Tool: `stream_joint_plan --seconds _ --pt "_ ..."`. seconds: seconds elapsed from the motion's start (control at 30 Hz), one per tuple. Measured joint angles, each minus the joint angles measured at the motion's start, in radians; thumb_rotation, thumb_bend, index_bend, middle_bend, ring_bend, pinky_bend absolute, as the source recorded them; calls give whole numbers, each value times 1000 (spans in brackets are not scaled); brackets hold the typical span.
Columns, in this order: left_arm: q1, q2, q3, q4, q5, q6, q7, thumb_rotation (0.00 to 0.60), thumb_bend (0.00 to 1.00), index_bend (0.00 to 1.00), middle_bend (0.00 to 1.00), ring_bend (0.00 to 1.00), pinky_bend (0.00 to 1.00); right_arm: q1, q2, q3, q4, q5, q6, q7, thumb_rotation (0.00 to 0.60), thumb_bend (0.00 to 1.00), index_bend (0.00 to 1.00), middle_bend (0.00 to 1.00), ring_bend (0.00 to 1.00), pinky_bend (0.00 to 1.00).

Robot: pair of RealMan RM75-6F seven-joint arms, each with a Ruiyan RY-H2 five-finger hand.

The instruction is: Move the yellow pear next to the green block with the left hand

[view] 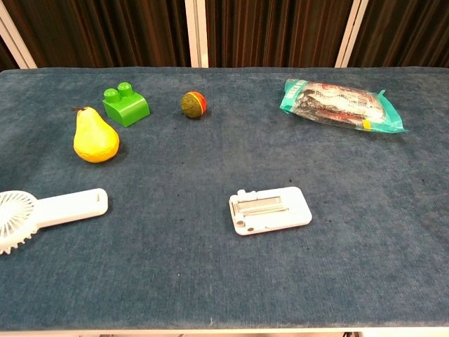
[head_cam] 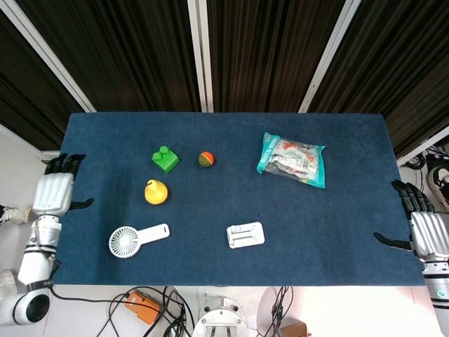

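Ok, my left hand is hanging released off the table edge; yellow pear is standing upright near green block, risking toppling if bumped

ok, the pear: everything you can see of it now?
The pear is yellow with an orange blush low down and a short dark stem, smooth-skinned. It stands on the blue table with its narrow end up, just in front of the green block, a small gap between them. No hand touches it.
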State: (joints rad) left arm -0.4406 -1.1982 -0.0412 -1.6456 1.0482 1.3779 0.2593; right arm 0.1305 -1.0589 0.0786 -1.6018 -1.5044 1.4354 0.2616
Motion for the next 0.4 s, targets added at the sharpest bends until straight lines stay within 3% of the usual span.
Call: stream_joint_plan --seconds 0.4 --pt "279 -10 116 39 225 281 -123 600 0 102 94 36 75 15 -7 -4 -43 -26 -7 -59 600 135 112 129 4 144"
